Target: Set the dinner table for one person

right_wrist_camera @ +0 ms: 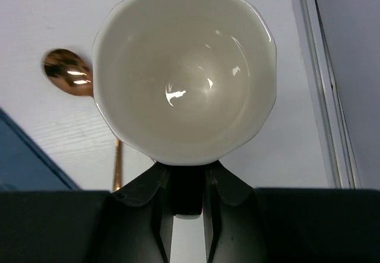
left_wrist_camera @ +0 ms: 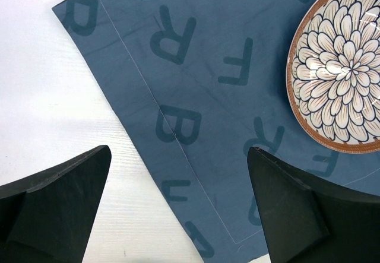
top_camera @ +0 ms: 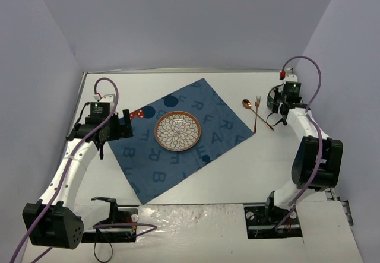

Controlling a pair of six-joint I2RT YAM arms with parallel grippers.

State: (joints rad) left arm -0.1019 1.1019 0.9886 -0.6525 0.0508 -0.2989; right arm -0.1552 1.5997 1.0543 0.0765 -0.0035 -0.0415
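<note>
The white dinner table [top_camera: 237, 168] carries a dark blue letter-printed placemat [top_camera: 148, 153], turned diagonally, with a flower-patterned plate [top_camera: 178, 131] with a brown rim on its middle. A copper spoon [top_camera: 247, 104] and fork [top_camera: 257, 106] lie right of the mat. My right gripper [top_camera: 278, 101] is shut on the near side of a white cup [right_wrist_camera: 184, 67] and holds it by the rim. My left gripper [top_camera: 122, 126] is open and empty over the mat's left edge [left_wrist_camera: 148, 132]. The plate [left_wrist_camera: 347, 67] lies to its upper right.
A small red spotted thing [top_camera: 136, 114] lies at the mat's left corner beside my left gripper. The table's metal rim [right_wrist_camera: 317, 79] runs just right of the cup. Purple walls close the table on three sides.
</note>
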